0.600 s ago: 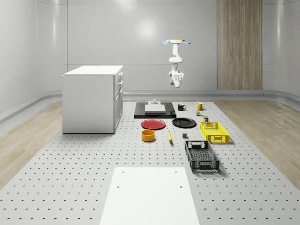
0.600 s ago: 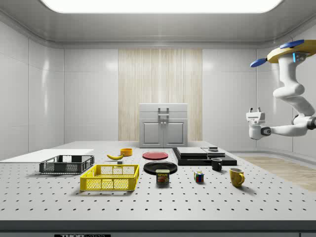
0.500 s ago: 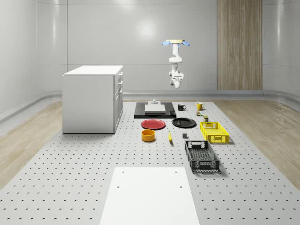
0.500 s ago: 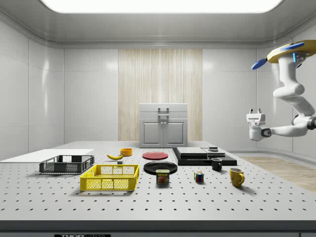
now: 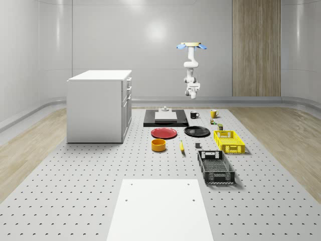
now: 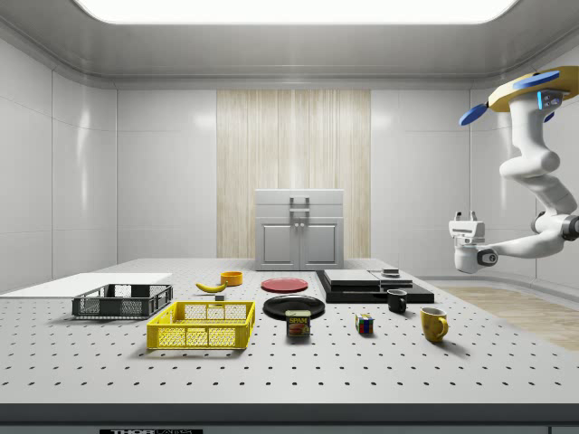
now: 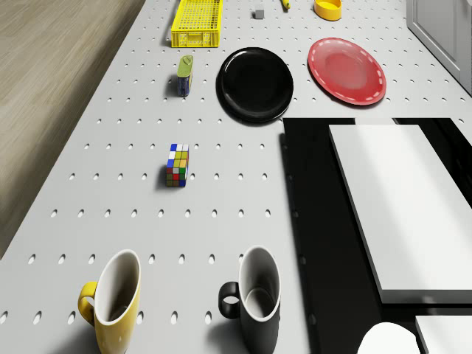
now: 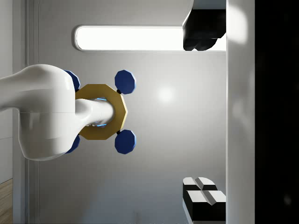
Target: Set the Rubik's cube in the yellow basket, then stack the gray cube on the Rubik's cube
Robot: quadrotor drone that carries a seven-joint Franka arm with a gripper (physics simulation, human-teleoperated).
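The yellow plastic mesh basket (image 6: 201, 325) stands empty on the perforated white table (image 5: 75, 191). The black mesh basket (image 6: 122, 301), at its 9 o'clock in the side view, holds nothing that can be seen. The multicoloured Rubik's cube (image 7: 177, 164) lies on the bare table, well apart from the yellow basket, at 3 o'clock from a small tin (image 6: 298, 324) whose label reads "SPAM". In the whole-scene view the small gray cube (image 5: 197, 145) sits on the table at the yellow basket's 9 o'clock, near it but apart.

The yellow mug (image 7: 110, 299) and black mug (image 7: 254, 299) stand upright side by side, both empty inside. The orange bowl (image 5: 159, 144) sits at 7 o'clock from the red plate (image 5: 164, 133); what it holds cannot be told.

The drone (image 5: 190, 45) hovers high over the table's far end, at about 12 o'clock from the black mug in the whole-scene view. Its white arm hangs down, and the gripper (image 6: 464, 217) points upward, well above the table, with its fingers (image 8: 203, 35) spread wide and nothing between them.
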